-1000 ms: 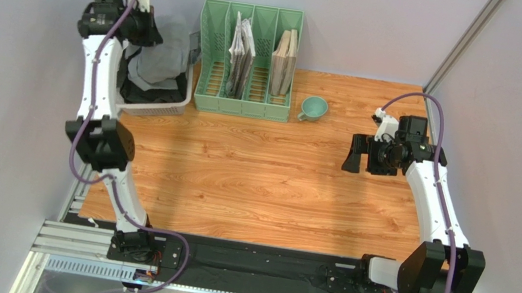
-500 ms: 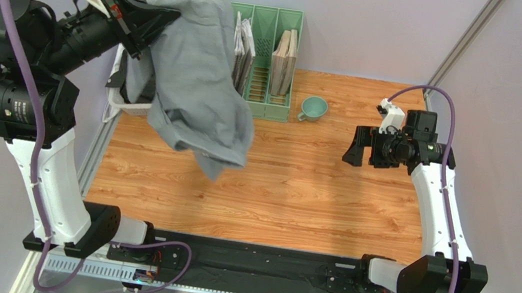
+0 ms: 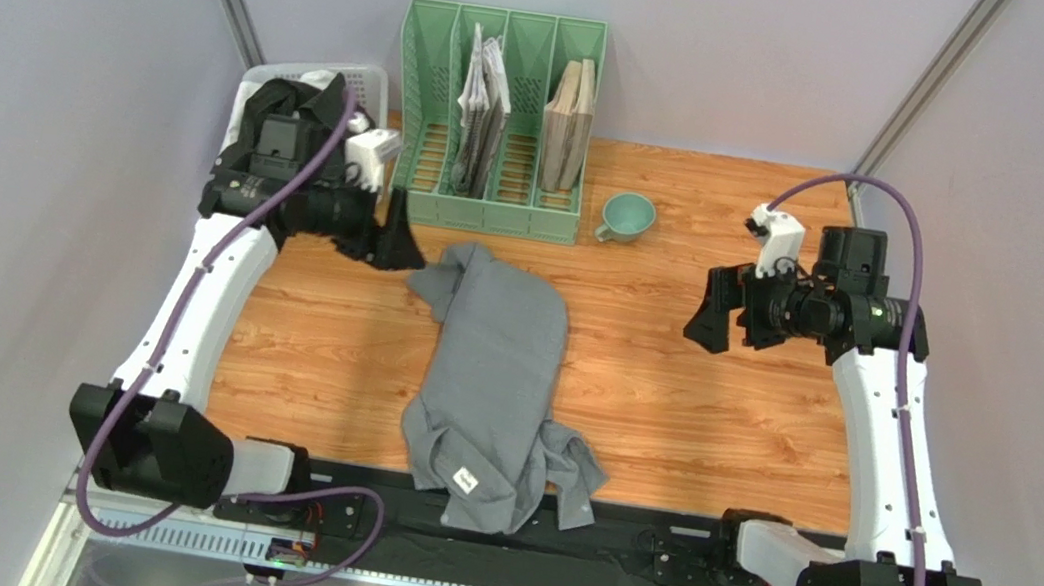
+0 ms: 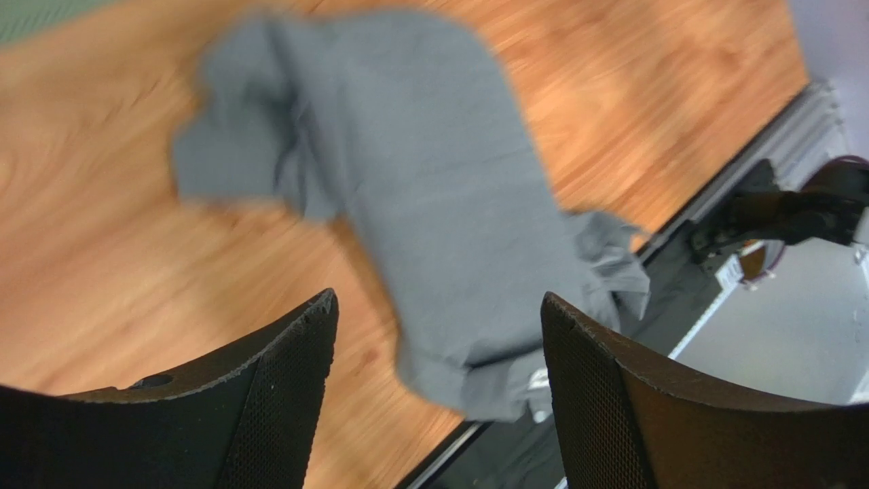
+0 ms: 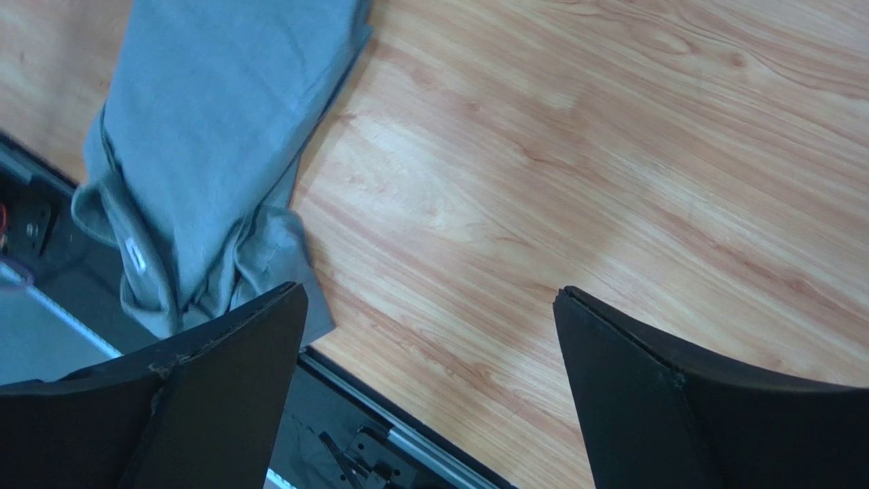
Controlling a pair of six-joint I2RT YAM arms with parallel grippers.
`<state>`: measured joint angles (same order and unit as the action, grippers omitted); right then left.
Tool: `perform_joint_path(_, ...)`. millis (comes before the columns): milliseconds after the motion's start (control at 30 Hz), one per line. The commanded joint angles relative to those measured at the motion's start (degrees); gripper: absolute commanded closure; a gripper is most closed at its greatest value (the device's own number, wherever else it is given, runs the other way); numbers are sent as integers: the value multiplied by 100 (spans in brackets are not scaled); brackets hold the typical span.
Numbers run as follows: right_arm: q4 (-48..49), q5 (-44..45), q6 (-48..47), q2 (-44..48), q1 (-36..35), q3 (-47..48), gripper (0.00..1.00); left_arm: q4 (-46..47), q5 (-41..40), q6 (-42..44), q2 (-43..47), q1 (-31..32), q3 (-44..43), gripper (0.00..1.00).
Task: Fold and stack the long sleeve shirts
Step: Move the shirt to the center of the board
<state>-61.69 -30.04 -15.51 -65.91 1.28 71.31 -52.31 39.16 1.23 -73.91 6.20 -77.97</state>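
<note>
The top view is showing the green rack (image 3: pixel 493 123) at 12 o'clock, and the left wrist camera a bit of it; only the right wrist camera is missing it. The grey shirt (image 3: pixel 494 380) is lying rumpled on the table (image 3: pixel 721 441), its long axis running 12 to 6 o'clock and its tagged end overhanging the near edge. The left gripper (image 3: pixel 398 244) and right gripper (image 3: pixel 711 318) are hanging spread and empty.
</note>
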Motion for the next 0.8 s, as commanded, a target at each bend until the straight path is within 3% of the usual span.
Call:
perform_joint_path(0,-239,-258,-682,280,-1290,-369,5,-830,488,2104,97,-1119,168,22)
perform_joint_path(67,216,232,-664,412,-2110,-704,9,-1139,532,2643,-9,-1384,169,23)
perform_joint_path(100,332,366,-655,377,-2958,-819,9,-1228,523,2810,-18,-1524,203,23)
perform_joint_path(167,665,760,-638,53,-3754,-1048,12,-1386,646,2978,-114,-1586,239,23)
perform_joint_path(200,806,928,-646,-61,-4576,-1118,12,-1448,663,3005,-141,-1639,274,23)
perform_joint_path(300,1229,1553,-638,-824,-6028,-1085,13,-1562,751,3111,-238,-1726,397,20)
perform_joint_path(367,1256,1729,-568,-1525,-6628,-805,13,-1536,813,3102,-194,-1788,537,20)
perform_joint_path(400,1282,1721,-550,-1704,-6754,-742,14,-1475,804,3093,-177,-1849,590,16)
perform_joint_path(533,1913,1756,-506,-2355,-7202,-925,16,-1316,751,3049,-45,-1990,836,16)
perform_joint_path(633,2213,2045,-514,-2768,-7449,-1215,35,-1246,743,3041,-1,-2000,880,16)
perform_joint_path(667,2266,2290,-549,-2856,-7432,-1311,50,-1203,725,3032,8,-1991,889,17)
perform_joint_path(733,2398,2529,-725,-2989,-7362,-1593,70,-1158,681,3040,-1,-2000,854,18)
perform_joint_path(767,2416,2791,-787,-2989,-7187,-1681,100,-1158,681,3058,-35,-2000,828,19)
